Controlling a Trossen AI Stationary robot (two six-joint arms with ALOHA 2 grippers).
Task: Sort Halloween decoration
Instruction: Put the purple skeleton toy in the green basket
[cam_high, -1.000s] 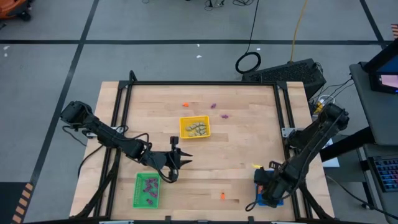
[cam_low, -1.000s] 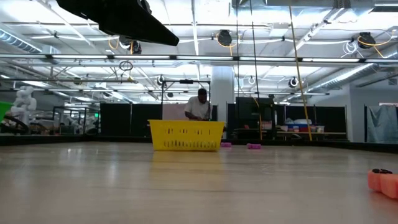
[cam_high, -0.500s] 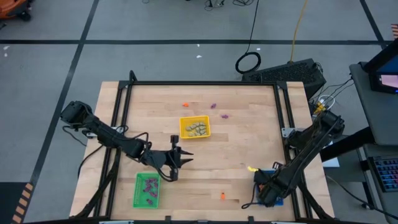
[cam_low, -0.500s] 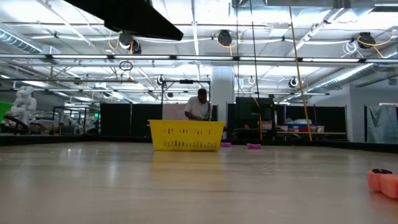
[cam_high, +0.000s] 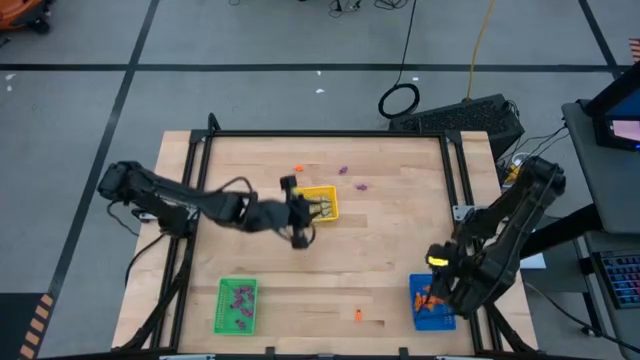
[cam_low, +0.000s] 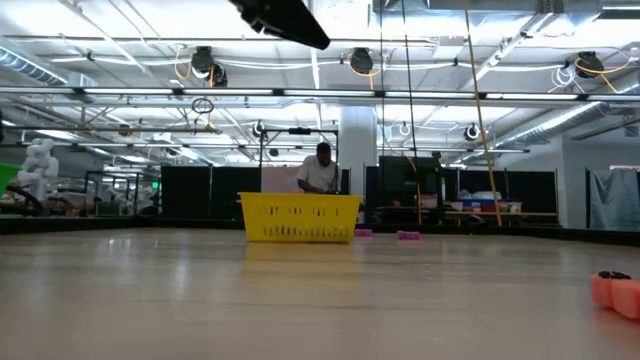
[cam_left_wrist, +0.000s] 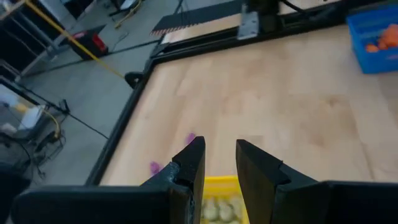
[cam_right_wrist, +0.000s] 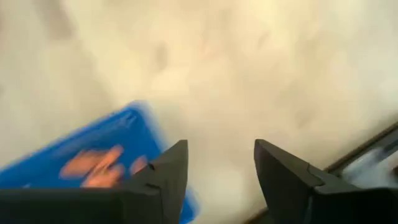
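Since a second back my left gripper (cam_high: 300, 238) had swung from the green tray (cam_high: 237, 305) to the yellow tray (cam_high: 314, 204), fingers narrowly apart and empty; purple trinkets (cam_high: 352, 177) lay just beyond it, nearer than my right gripper (cam_right_wrist: 216, 177), which stood apart, empty, beside the blue tray (cam_high: 432, 302).

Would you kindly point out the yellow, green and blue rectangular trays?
Yellow rectangular tray (cam_high: 327, 194), high view, its far rim.
Green rectangular tray (cam_high: 224, 303), high view, its left wall.
Blue rectangular tray (cam_high: 416, 299), high view, its left rim.

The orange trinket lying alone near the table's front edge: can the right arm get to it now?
Probably yes. The orange trinket lies on bare wood beside the blue tray, where the right gripper hovers open with nothing between them.
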